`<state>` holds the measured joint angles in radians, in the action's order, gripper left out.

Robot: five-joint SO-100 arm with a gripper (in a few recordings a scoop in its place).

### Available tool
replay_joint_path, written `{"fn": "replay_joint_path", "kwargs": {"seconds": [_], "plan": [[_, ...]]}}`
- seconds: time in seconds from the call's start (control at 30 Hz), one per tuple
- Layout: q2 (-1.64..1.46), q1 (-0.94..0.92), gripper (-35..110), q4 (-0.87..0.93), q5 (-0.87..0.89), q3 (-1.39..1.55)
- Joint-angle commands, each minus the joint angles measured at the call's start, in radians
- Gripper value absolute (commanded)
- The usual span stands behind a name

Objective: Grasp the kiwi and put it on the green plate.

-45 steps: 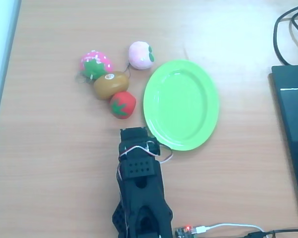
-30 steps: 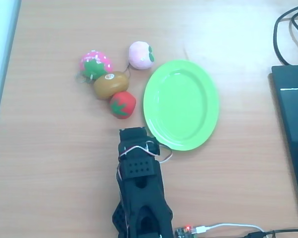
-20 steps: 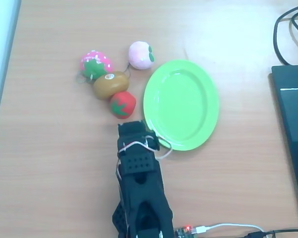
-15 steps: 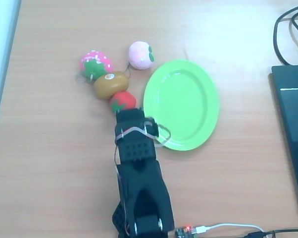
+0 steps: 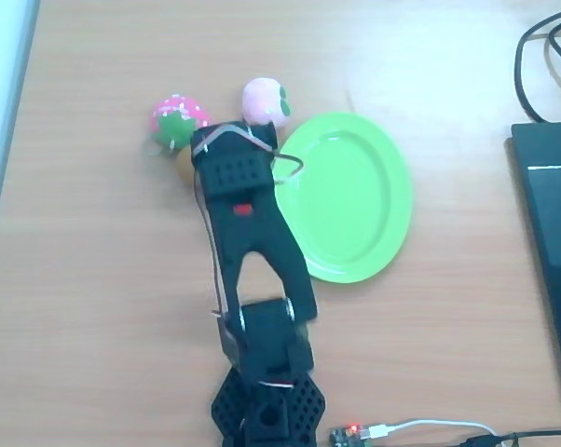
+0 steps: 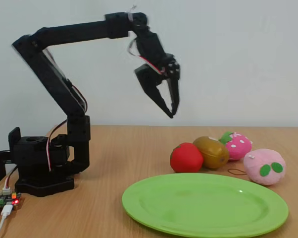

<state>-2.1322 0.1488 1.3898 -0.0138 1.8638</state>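
Note:
The kiwi (image 6: pixel 211 151), olive-brown and oval, lies on the wooden table between a red tomato toy (image 6: pixel 186 157) and a pink strawberry toy (image 6: pixel 235 145). The green plate (image 6: pixel 206 204) sits in front of them, and shows to the right of the arm in the overhead view (image 5: pixel 355 200). My gripper (image 6: pixel 173 113) hangs high above the table, up and to the left of the tomato toy. It points down, its tips together and nothing held. From above, the arm's wrist (image 5: pixel 234 168) covers the kiwi and the tomato toy.
A pale pink peach toy (image 6: pixel 264 167) lies right of the kiwi, by the plate's far rim, and shows from above (image 5: pixel 265 99) with the strawberry toy (image 5: pixel 178 119). The arm's base (image 6: pixel 40 166) stands at the left. A dark device and cables (image 5: pixel 546 186) occupy the right edge.
The arm has stretched forward from in front of the tomato toy to over the fruit cluster, and now covers the kiwi and tomato toy from above. The toys and plate have not moved.

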Motion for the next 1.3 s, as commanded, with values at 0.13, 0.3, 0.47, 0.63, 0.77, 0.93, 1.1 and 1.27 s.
{"fn": "replay_joint_path", "kwargs": {"seconds": [0.13, 0.3, 0.47, 0.63, 0.77, 0.93, 1.1, 1.27], "plan": [[0.137, -0.009, 9, 0.008, -0.023, -0.143], [0.164, 0.003, 21, -0.005, -0.023, -0.147], [0.176, 0.017, 30, -0.015, -0.051, -0.141], [0.23, 0.02, 33, -0.034, -0.097, -0.15], [0.267, 0.025, 33, -0.057, -0.155, -0.15], [0.371, 0.029, 33, -0.069, -0.17, -0.224], [0.479, 0.029, 32, -0.066, -0.17, -0.347], [0.566, 0.029, 31, -0.052, -0.173, -0.42]]}}
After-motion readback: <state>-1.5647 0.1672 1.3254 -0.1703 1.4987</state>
